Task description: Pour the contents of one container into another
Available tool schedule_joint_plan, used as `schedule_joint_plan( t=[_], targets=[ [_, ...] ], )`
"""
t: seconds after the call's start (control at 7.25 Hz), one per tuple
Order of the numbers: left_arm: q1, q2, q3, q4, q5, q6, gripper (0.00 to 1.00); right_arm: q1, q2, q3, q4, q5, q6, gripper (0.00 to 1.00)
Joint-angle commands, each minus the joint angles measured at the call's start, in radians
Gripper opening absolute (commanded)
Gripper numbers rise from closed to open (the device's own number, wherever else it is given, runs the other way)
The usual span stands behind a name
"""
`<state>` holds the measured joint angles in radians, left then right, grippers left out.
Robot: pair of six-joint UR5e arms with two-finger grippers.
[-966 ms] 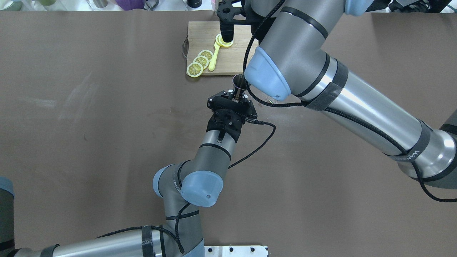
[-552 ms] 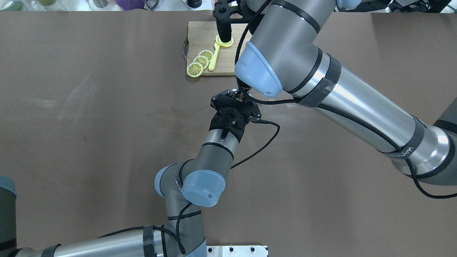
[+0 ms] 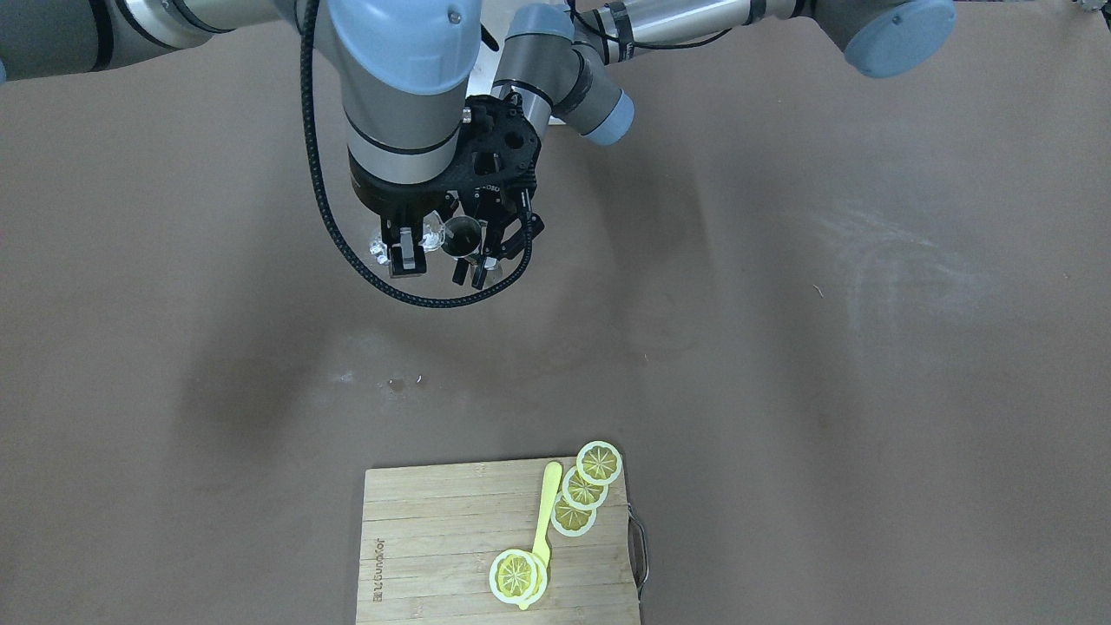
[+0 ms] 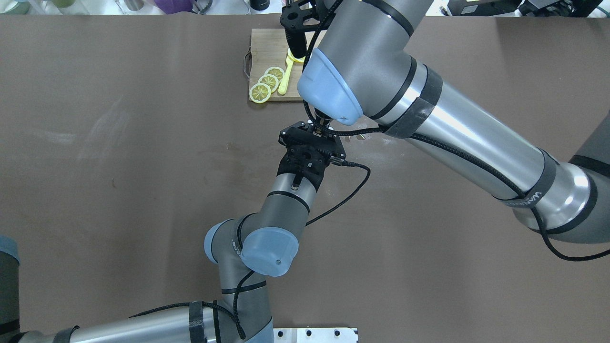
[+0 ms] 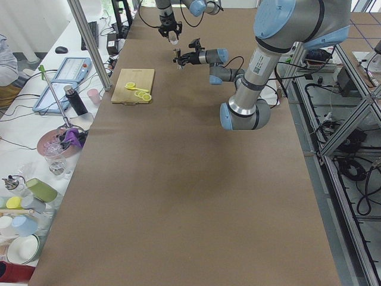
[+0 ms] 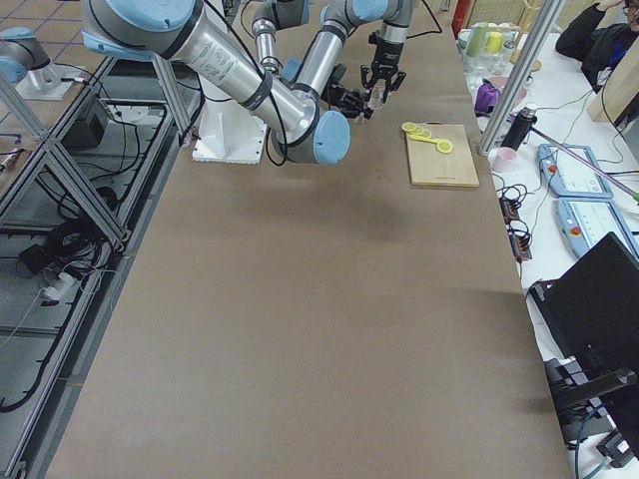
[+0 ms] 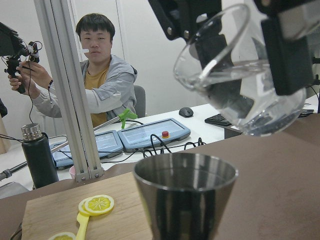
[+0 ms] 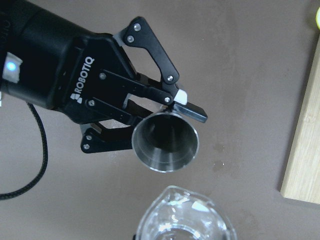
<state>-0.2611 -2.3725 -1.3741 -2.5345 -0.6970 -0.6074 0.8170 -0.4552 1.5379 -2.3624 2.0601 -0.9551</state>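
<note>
Overhead exterior takes in the brown table [image 4: 119, 190] with the right arm [image 4: 452, 138] stretching in from the right side and the left arm [image 4: 286, 200] rising from the near edge; the two meet just short of the wooden cutting board [image 4: 267, 52] at the far side. From the front-facing view the left gripper [image 3: 476, 247] has its fingers closed around the narrow waist of the steel jigger [image 8: 165, 142], which stands upright with its open mouth up, lifted clear of the table. The right gripper [image 3: 404, 247] is clamped on the sides of the clear glass cup [image 7: 240, 85]. That cup hangs just above and beside the jigger's rim, tipped over so its lip leans down toward the jigger's mouth, and clear liquid sits in its lower part. Cup and jigger are close but not touching. On the board lie three overlapping lemon slices [image 3: 583, 486] beside a yellow spoon [image 3: 545, 512], and a fourth slice [image 3: 516, 575] rests on the spoon's bowl
</note>
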Motion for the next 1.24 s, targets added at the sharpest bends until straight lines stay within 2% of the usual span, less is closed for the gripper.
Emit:
schedule_joint_plan(
  t=[0.0,0.41,1.1],
  targets=[
    [-0.003,0.001,-0.005,-0.006,-0.006,0.043,0.0,-0.022,0.018,-0.024,-0.015,-0.029,-0.004,0.0],
    [-0.006,0.001,-0.005,-0.007,-0.007,0.043,0.0,-0.048,0.03,-0.024,-0.076,-0.057,-0.005,0.0],
    [-0.006,0.003,-0.002,-0.007,-0.007,0.043,0.0,-0.067,0.084,-0.114,-0.101,-0.083,-0.027,0.0]
  ],
)
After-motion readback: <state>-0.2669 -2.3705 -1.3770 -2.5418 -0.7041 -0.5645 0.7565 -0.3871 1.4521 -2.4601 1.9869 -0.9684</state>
